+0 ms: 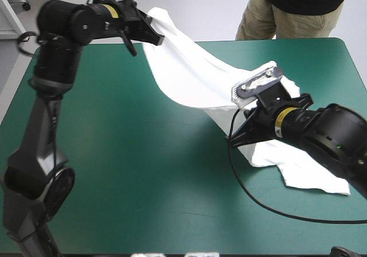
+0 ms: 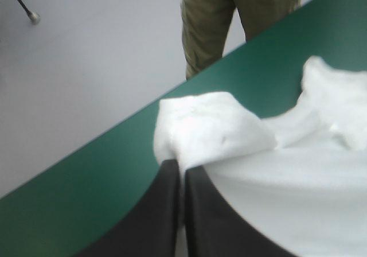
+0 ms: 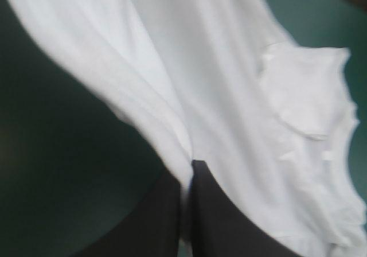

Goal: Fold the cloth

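Observation:
The white T-shirt (image 1: 195,73) hangs stretched between my two grippers, sagging from the far left toward the right side of the table. My left gripper (image 1: 156,37) is raised near the far edge, shut on a bunched corner of the T-shirt (image 2: 212,131) that pokes out past its fingertips (image 2: 183,174). My right gripper (image 1: 236,140) is raised well above the teal-green cover, shut on a fold of the T-shirt (image 3: 229,96), which spreads away ahead of it. The rest of the cloth lies crumpled on the table (image 1: 309,171) under and behind the right arm.
The table's far edge (image 2: 114,142) runs just beyond my left gripper. The teal-green cover (image 1: 143,171) shows bare across the middle, left and front.

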Robot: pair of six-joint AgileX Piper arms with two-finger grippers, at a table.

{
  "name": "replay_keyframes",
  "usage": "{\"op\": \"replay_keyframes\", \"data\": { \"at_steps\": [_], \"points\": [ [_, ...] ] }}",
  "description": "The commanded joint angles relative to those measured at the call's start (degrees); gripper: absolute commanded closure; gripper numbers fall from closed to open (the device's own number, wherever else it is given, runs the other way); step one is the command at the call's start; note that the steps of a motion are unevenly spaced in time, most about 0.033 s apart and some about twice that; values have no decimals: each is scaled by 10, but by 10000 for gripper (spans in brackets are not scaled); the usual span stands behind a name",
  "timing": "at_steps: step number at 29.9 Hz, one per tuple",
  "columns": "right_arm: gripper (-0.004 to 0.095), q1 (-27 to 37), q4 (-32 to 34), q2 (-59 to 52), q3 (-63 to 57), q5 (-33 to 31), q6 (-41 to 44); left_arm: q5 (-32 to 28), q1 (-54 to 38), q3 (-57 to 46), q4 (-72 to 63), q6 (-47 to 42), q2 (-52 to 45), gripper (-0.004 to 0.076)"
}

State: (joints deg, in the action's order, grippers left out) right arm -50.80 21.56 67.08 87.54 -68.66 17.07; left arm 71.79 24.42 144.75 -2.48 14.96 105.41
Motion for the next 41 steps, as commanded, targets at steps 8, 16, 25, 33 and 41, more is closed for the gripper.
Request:
{"op": "replay_keyframes", "data": {
  "at_steps": [8,16,25,33,41],
  "points": [
    [921,-1,68,-14,261,20,-103,14,1,17,25,-20,-209,733],
    [911,-1,64,23,433,-21,-175,-29,1,17,18,-20,-280,733],
    [903,-1,53,72,608,-28,-228,-93,1,19,20,-20,-325,733],
    [903,-1,51,93,612,-28,-232,-85,1,13,40,-22,-323,733],
    [925,-1,127,143,555,-26,-210,-88,1,-122,161,-101,-275,733]
  ]
}}
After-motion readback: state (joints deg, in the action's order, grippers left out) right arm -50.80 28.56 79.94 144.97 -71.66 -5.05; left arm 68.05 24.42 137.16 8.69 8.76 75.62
